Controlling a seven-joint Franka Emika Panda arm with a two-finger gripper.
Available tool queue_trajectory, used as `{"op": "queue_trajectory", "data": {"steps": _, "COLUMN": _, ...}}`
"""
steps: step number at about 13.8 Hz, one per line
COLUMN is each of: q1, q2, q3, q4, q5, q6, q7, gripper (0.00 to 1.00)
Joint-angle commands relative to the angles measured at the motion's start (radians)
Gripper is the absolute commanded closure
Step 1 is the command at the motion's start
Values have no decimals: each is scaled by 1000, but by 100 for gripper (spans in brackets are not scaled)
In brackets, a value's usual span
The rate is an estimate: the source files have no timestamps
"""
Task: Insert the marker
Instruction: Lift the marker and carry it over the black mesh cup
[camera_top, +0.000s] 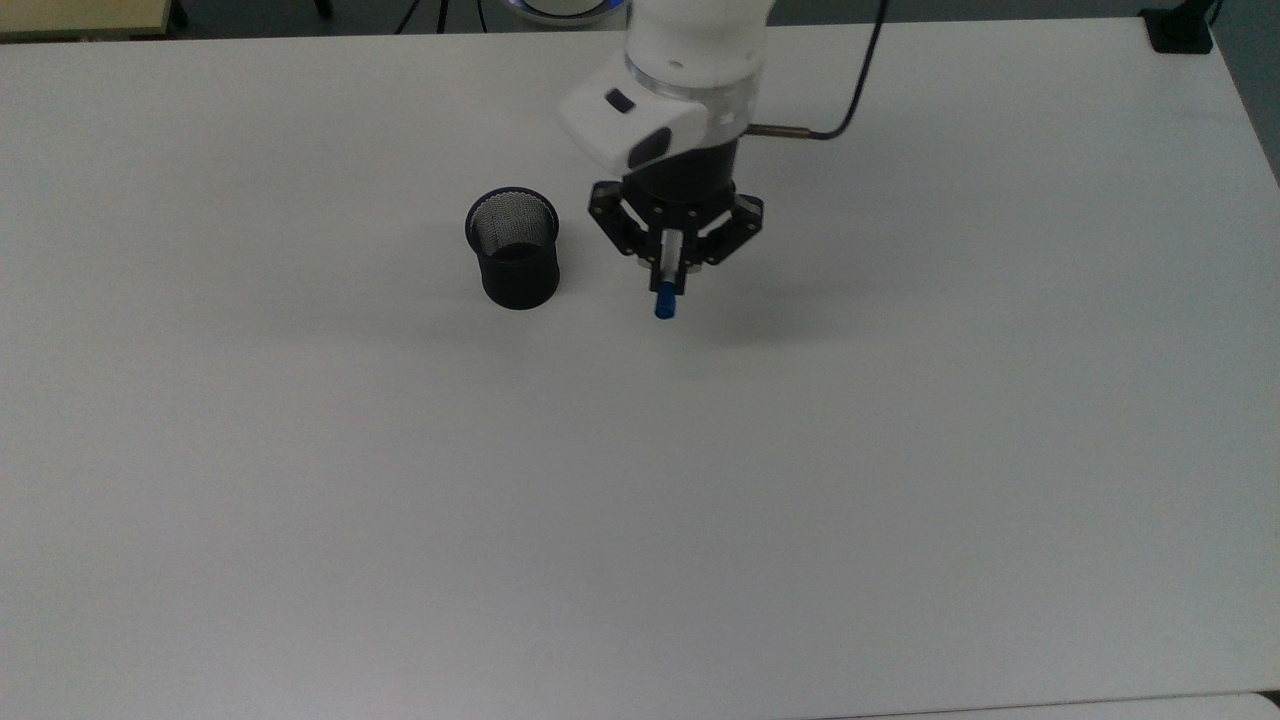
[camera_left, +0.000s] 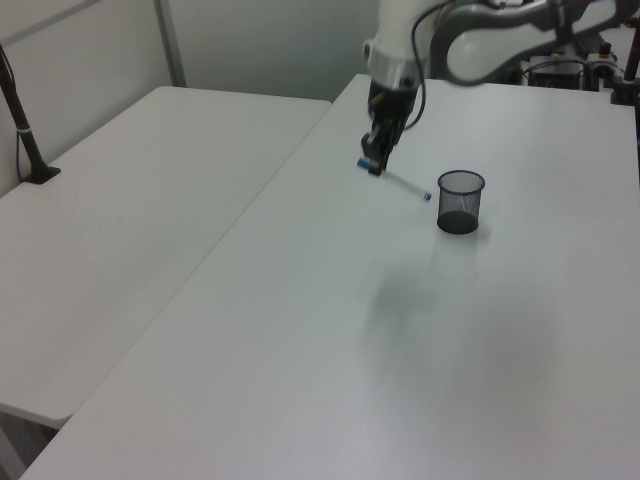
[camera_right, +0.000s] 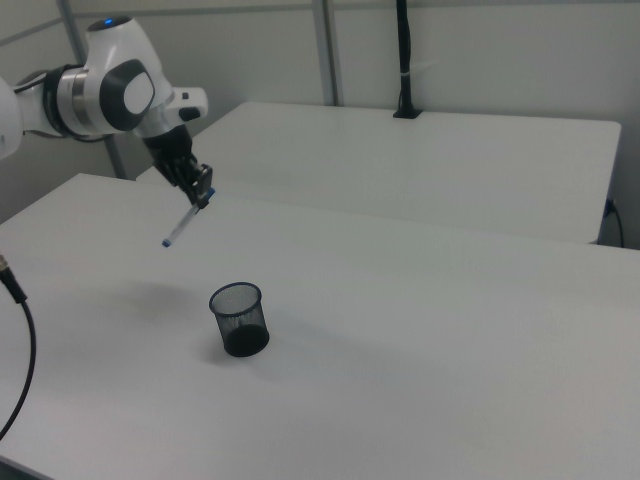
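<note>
The marker (camera_top: 664, 303) is a slim white barrel with a blue cap, and it hangs tilted in the air well above the white table (camera_top: 640, 500). My gripper (camera_top: 671, 274) is shut on it near the capped end. In the left view the marker (camera_left: 402, 184) slopes down from the gripper (camera_left: 375, 160) toward the black mesh cup (camera_left: 460, 200), with its small blue end just short of the cup's rim. In the right view the marker (camera_right: 182, 224) points down and away from the gripper (camera_right: 200, 192), above and to the left of the cup (camera_right: 238, 318). The cup (camera_top: 512, 250) stands upright and looks empty.
A second white table (camera_left: 120, 220) stands alongside, with a black post (camera_left: 20, 110) clamped at its far edge. The arm's dark cable (camera_top: 850, 110) loops over the back of the table. Open tabletop surrounds the cup.
</note>
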Motion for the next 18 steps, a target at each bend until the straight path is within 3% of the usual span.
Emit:
{"op": "queue_trajectory", "data": {"steps": 1, "q1": -109, "q2": -213, "q3": 1, "q4": -239, "q5": -17, "q6": 97, "q7": -126, "gripper": 85}}
{"op": "queue_trajectory", "data": {"steps": 3, "q1": -162, "q2": -258, "q3": 1, "q4": -321, "q5": -32, "q6": 157, "q7": -143, "gripper": 85}}
{"op": "queue_trajectory", "data": {"steps": 8, "q1": -210, "q2": -221, "q3": 1, "q4": -380, "q5": -88, "q6": 223, "q7": -140, "gripper": 85}}
{"op": "queue_trajectory", "data": {"steps": 16, "q1": -210, "q2": -168, "q3": 1, "q4": -372, "q5": -89, "q6": 227, "q7": -140, "gripper": 78}}
{"op": "queue_trajectory", "data": {"steps": 17, "q1": -209, "q2": -169, "q3": 3, "q4": -370, "q5": -88, "q6": 227, "q7": -138, "gripper": 32}}
{"op": "queue_trajectory", "data": {"steps": 18, "q1": -203, "q2": -169, "q3": 3, "q4": -370, "q5": -88, "q6": 222, "q7": -129, "gripper": 1}}
